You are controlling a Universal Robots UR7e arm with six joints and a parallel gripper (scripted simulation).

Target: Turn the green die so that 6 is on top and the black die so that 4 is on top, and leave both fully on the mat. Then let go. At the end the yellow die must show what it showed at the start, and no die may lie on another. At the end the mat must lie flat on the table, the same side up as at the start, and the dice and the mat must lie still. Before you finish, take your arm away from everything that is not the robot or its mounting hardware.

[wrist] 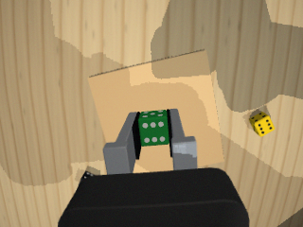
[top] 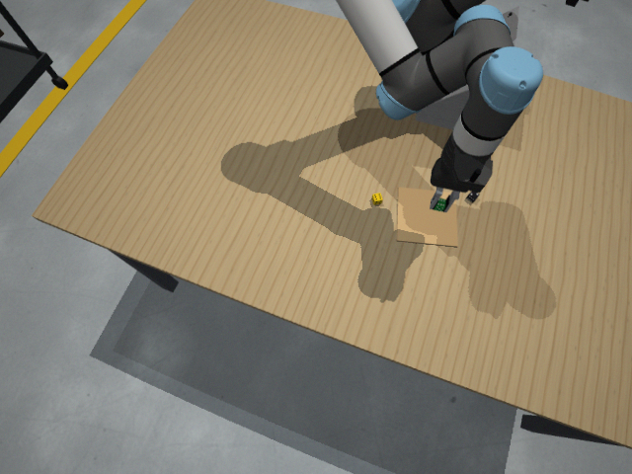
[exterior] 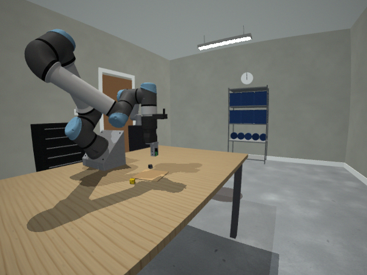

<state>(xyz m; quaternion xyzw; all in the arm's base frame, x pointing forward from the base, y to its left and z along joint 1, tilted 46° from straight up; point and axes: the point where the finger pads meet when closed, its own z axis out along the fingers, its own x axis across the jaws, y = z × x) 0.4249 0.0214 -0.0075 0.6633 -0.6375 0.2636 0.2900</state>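
My gripper [top: 440, 207] [exterior: 154, 153] [wrist: 154, 124] is shut on the green die [top: 439, 203] [exterior: 156, 153] [wrist: 153, 134] and holds it well above the table, over the mat in the wrist view. The die's face turned to the wrist camera shows six pips; a second face shows as a thin strip. The square tan mat [top: 414, 221] [exterior: 148, 175] [wrist: 114, 96] lies flat. The black die [top: 472, 197] [exterior: 150, 166] [wrist: 87, 175] lies off the mat on the table, partly hidden by the gripper body in the wrist view; its top cannot be read.
The yellow die [top: 376, 198] [exterior: 132, 181] [wrist: 262, 124] sits on the table beside the mat, on the side opposite the black die; its upper face seems to show six. Arm shadows fall across the wooden table [top: 203, 219] [exterior: 89, 236] and the mat.
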